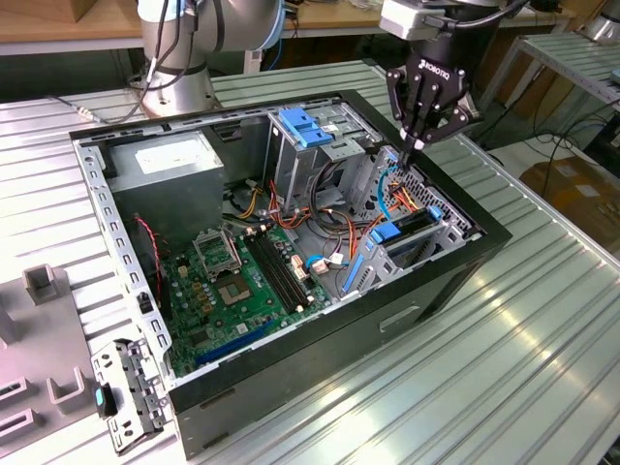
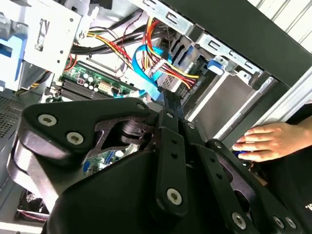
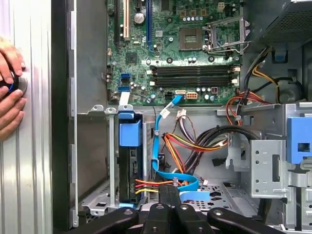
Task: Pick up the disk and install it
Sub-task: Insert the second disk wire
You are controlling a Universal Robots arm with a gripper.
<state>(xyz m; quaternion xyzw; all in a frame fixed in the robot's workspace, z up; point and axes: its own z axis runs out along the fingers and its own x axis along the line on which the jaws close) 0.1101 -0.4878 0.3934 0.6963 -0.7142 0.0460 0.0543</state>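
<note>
The disk [image 1: 405, 231] sits on edge in the drive cage at the corner of the open computer case [image 1: 455, 276] on the exterior view's right, a blue rail along its top. In the first wrist view the disk [image 3: 129, 168] shows as a dark slab under a blue tab, with red, yellow and blue cables beside it. My gripper [image 1: 412, 150] hangs just above the case, over the cables behind the cage. Its fingers [image 3: 163, 195] meet at the tips with nothing between them. The second wrist view has the gripper [image 2: 168, 95] pointing at the cable bundle.
A person's hand [image 3: 10, 92] rests on the slatted table [image 1: 542, 329] beside the case, also in the second wrist view [image 2: 268, 141]. Inside lie the green motherboard [image 1: 242, 281], the grey power supply [image 1: 170, 170] and a blue-topped bay [image 1: 305, 126]. Grey fixtures [image 1: 48, 291] stand at the exterior view's left.
</note>
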